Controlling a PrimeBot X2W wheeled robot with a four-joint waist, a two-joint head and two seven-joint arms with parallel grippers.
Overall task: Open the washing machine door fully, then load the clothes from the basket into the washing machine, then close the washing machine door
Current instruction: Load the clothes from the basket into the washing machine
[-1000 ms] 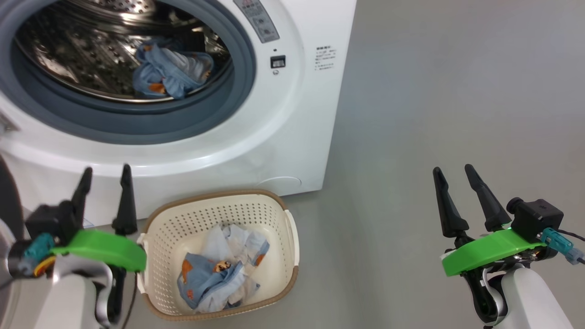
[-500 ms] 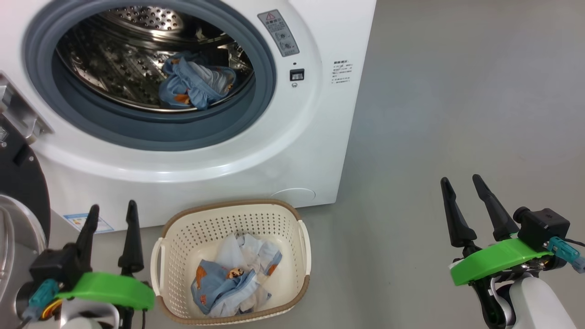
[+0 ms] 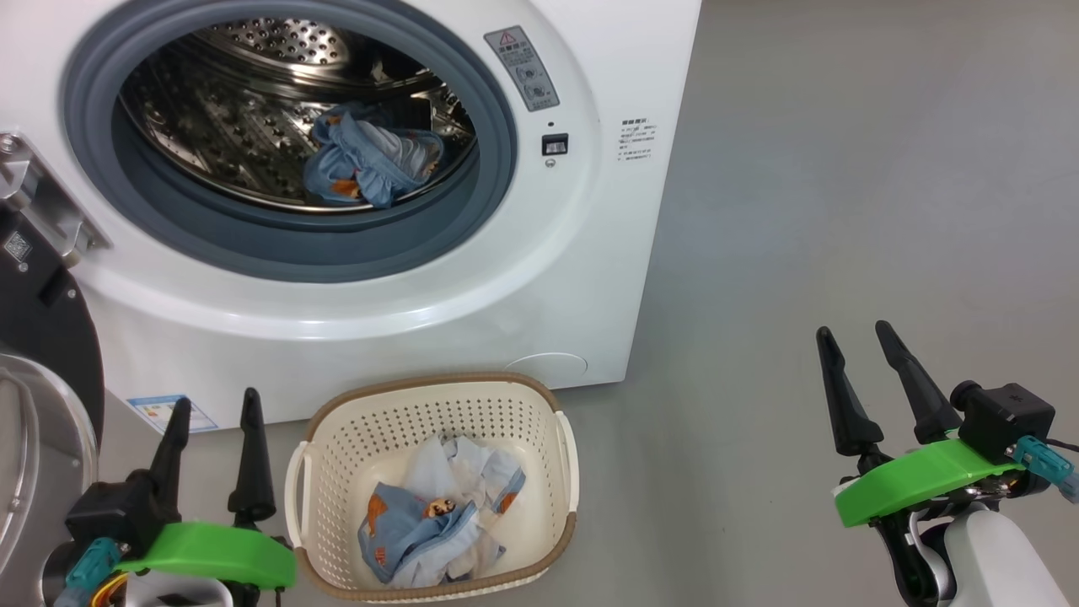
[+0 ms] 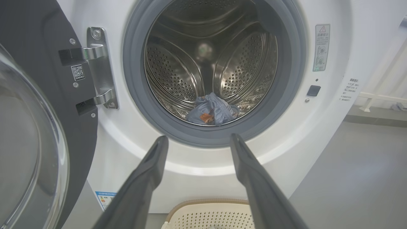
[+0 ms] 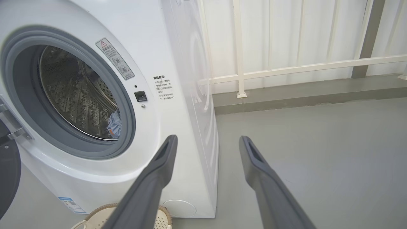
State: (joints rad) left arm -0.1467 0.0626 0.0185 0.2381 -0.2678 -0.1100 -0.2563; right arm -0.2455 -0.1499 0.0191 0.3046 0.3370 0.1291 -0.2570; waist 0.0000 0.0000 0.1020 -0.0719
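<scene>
Standing wide, left tool [image 3: 217, 398], right tool [image 3: 851, 328], head view catching clothes [image 3: 438, 523] in basket [image 3: 396, 421]

The washing machine [image 3: 472, 295] is white, with a grey gasket [image 3: 287, 249] and a silvery, hole-dotted drum [image 3: 219, 126]. Its door [image 3: 42, 337] has a glossy black rim. The clothes [image 3: 421, 531] are light blue with orange prints. The basket [image 3: 438, 384] is cream, perforated and brown-rimmed. The floor [image 3: 843, 169] is plain grey.
</scene>
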